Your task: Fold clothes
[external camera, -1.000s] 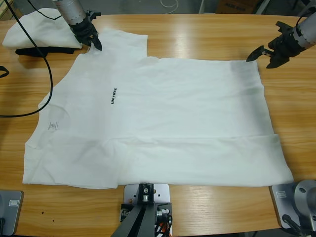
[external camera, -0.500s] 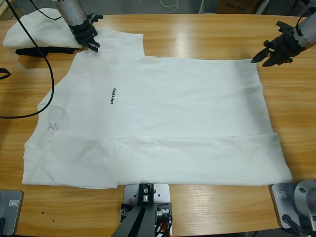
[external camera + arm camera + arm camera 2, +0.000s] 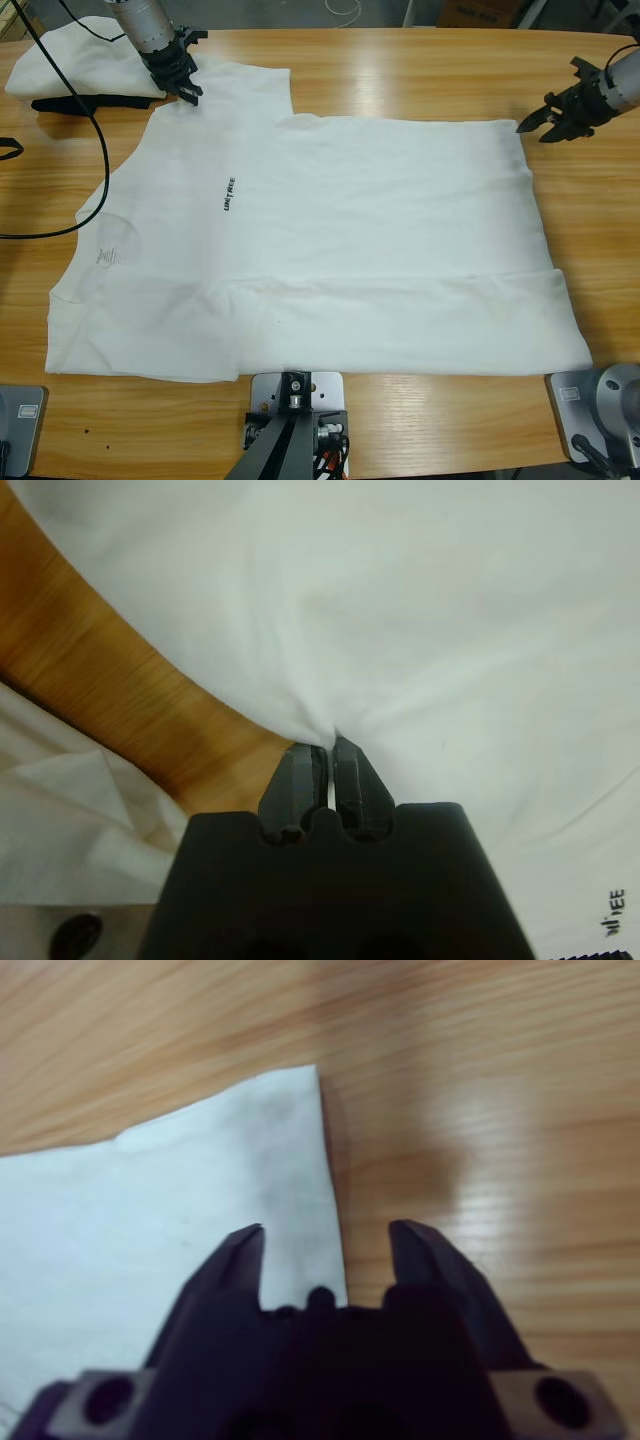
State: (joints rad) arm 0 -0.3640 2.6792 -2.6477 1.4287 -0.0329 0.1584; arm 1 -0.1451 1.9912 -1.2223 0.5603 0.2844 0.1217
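Shirt [image 3: 330, 240]: flat on table [image 3: 420, 70].
Left pincer [image 3: 190, 92]: clamped on shirt's sleeve edge.
Right pincer [image 3: 540, 118]: apart, just beside shirt's hem corner.

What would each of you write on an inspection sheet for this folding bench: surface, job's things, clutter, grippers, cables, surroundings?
Surface: wooden table, bare around the cloth.
Job's things: white T-shirt spread flat; second white garment bundled at the far corner.
Clutter: black item under that bundle.
Grippers: left gripper shut on the T-shirt's sleeve edge; right gripper open, over the hem corner.
Cables: black cable looping across the table's end.
Surroundings: white cord beyond the far edge.
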